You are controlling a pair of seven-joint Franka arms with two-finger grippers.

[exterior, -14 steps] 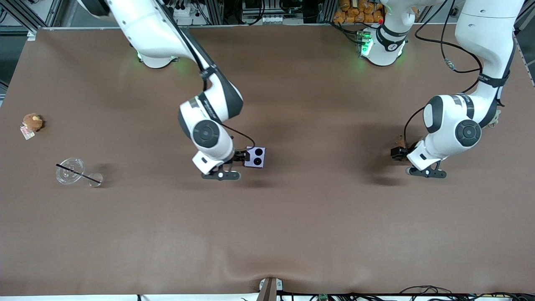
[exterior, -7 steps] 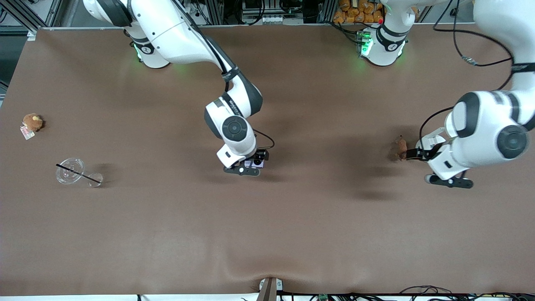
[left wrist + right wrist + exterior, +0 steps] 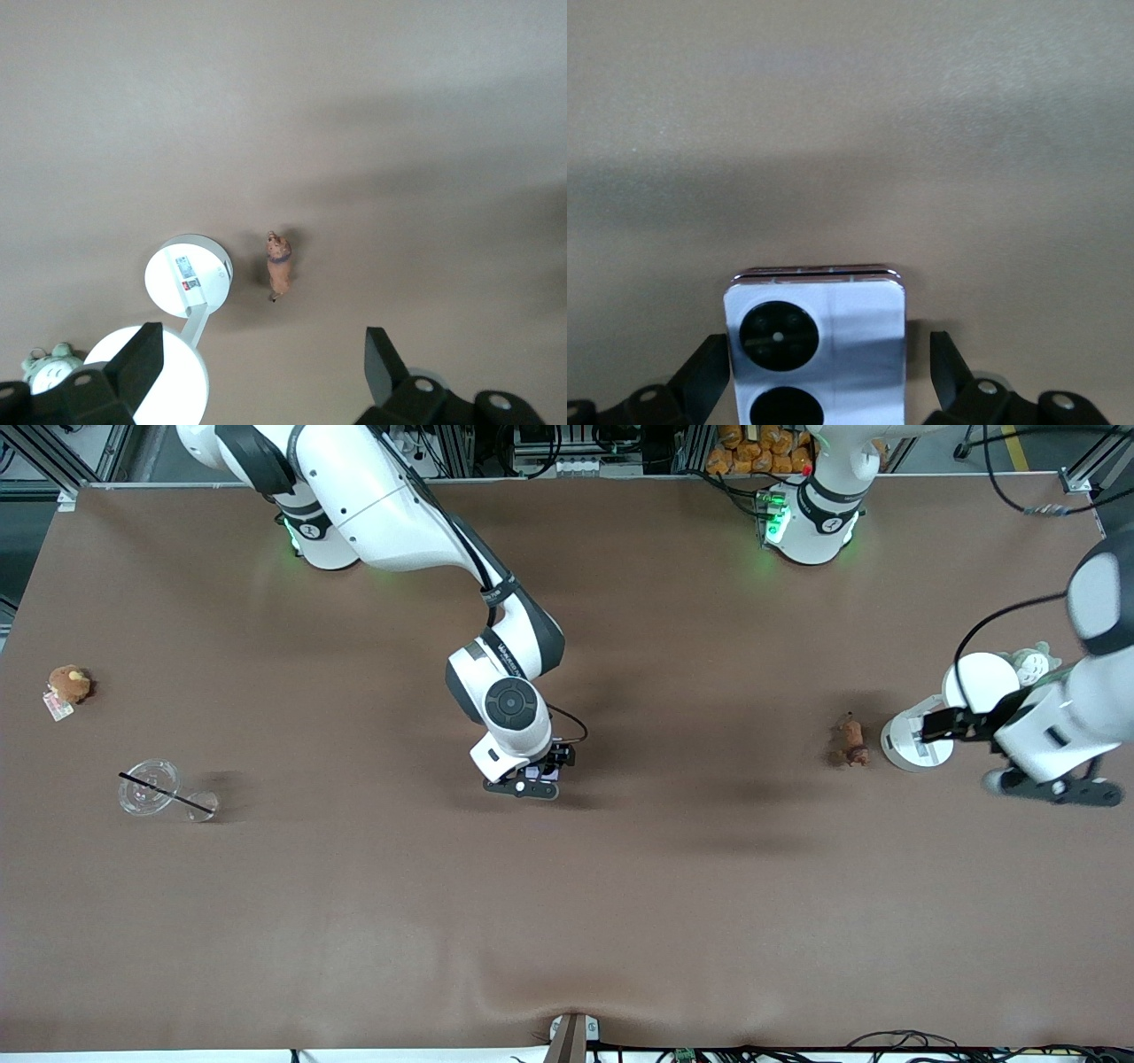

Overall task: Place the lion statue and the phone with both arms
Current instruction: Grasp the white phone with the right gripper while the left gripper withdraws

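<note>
The lion statue (image 3: 853, 742) lies free on the brown table toward the left arm's end; it also shows in the left wrist view (image 3: 280, 263). My left gripper (image 3: 941, 726) is open and empty, raised over a white two-disc stand, apart from the statue. In the left wrist view the left gripper (image 3: 261, 376) has its jaws wide apart. The lavender phone (image 3: 817, 332) lies flat on the table near the middle, camera circles up. My right gripper (image 3: 545, 766) is low over it and hides most of it in the front view. The right gripper (image 3: 826, 367) is open, with one finger either side of the phone.
A white two-disc stand (image 3: 917, 746) sits beside the statue, with a pale green plush (image 3: 1032, 660) by it. Toward the right arm's end lie a round brown plush with a tag (image 3: 69, 684) and a clear lid with a black straw (image 3: 149, 786).
The right gripper came down over the phone and stayed open. The left gripper drew back and up toward its end of the table.
</note>
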